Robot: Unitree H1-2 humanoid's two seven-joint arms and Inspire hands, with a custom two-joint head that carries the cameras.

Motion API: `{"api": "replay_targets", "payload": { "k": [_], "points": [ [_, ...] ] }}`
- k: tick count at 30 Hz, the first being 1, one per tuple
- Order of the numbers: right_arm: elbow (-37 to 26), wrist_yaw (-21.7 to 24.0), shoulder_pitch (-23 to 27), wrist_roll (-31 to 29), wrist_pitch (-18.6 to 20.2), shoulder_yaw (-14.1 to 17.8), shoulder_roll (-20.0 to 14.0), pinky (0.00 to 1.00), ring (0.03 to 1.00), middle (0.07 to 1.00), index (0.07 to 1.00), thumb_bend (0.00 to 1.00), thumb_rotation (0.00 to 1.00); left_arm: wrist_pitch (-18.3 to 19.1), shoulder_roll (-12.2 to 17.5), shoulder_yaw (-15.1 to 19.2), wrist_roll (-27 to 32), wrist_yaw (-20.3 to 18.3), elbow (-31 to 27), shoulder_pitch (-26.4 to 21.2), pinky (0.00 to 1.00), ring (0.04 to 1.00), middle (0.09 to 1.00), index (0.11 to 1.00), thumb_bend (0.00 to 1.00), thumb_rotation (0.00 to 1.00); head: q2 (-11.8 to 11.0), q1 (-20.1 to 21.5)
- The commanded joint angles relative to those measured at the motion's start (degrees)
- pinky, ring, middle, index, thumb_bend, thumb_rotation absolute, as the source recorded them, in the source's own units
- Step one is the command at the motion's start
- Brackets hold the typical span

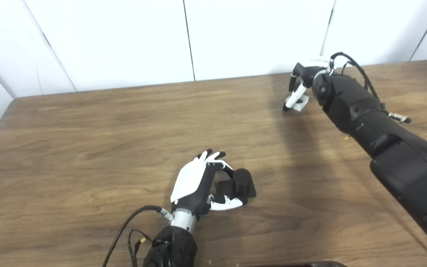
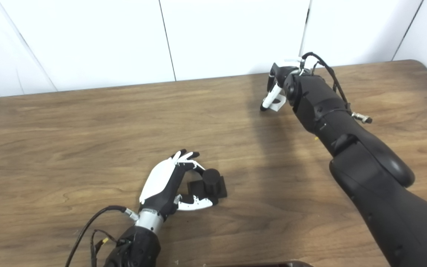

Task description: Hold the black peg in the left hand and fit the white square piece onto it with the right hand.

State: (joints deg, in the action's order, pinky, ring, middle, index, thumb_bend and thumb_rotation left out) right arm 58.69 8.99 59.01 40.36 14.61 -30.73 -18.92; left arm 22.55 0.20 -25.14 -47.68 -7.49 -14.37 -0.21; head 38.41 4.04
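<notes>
Left hand [image 1: 198,185] cupped loosely around black peg [image 1: 240,182] on table [image 1: 87,148], grip unclear; right hand [image 1: 304,83] pinching white square piece [image 1: 301,103].

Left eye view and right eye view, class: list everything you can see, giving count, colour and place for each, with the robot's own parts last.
black peg: one, black, round post on a square base, on the table near the front, centre.
white square piece: one, white, far right part of the table, partly hidden by the right hand.
table: one, brown wood grain, fills the view.
wall panels: white, behind the table.
left hand: one, white and black, fingers curled around the peg.
right hand: one, black and white, at the white piece; grip unclear.
</notes>
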Motion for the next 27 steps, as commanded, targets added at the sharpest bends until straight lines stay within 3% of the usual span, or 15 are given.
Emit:
{"api": "replay_targets", "payload": {
  "k": [1,8,13,18,27],
  "points": [
    [0.02,-0.27,2.13,0.35,-0.49,0.0,-1.13,1.0,1.0,0.872,0.526,0.85,0.23,1.43,0.79,1.02,-1.04,0.25,1.76,0.29,1.0,1.0,0.91,0.489,0.51,0.08,-0.02,-0.02],
    [0.02,-0.29,1.89,-0.09,-0.27,0.06,-1.34,1.0,1.0,0.88,0.544,0.87,0.28,1.43,0.79,1.13,-0.96,0.56,2.19,0.24,1.0,1.0,0.912,0.489,0.51,0.08,-0.21,-0.12],
    [0.31,-0.23,1.95,-0.3,-0.13,0.19,-1.33,1.0,1.0,0.881,0.623,0.9,0.34,1.89,0.76,1.1,-1.11,0.17,2.01,0.14,1.0,1.0,0.913,0.489,0.51,0.08,-0.2,-0.1],
    [-0.23,-0.03,1.73,-0.61,-0.32,0.42,-1.55,1.0,1.0,0.881,0.588,0.92,0.37,2.05,0.83,0.97,-1.39,-0.03,2.11,0.05,1.0,1.0,0.914,0.489,0.51,0.08,-0.43,-0.22],
    [-0.78,-0.06,1.59,-2.45,-1.5,2.03,-1.73,1.0,1.0,0.885,0.616,0.93,0.39,2.2,0.83,1.04,-1.48,0.0,2.65,-0.21,1.0,1.0,0.913,0.489,0.51,0.08,-0.5,-0.15]
  ]
}}
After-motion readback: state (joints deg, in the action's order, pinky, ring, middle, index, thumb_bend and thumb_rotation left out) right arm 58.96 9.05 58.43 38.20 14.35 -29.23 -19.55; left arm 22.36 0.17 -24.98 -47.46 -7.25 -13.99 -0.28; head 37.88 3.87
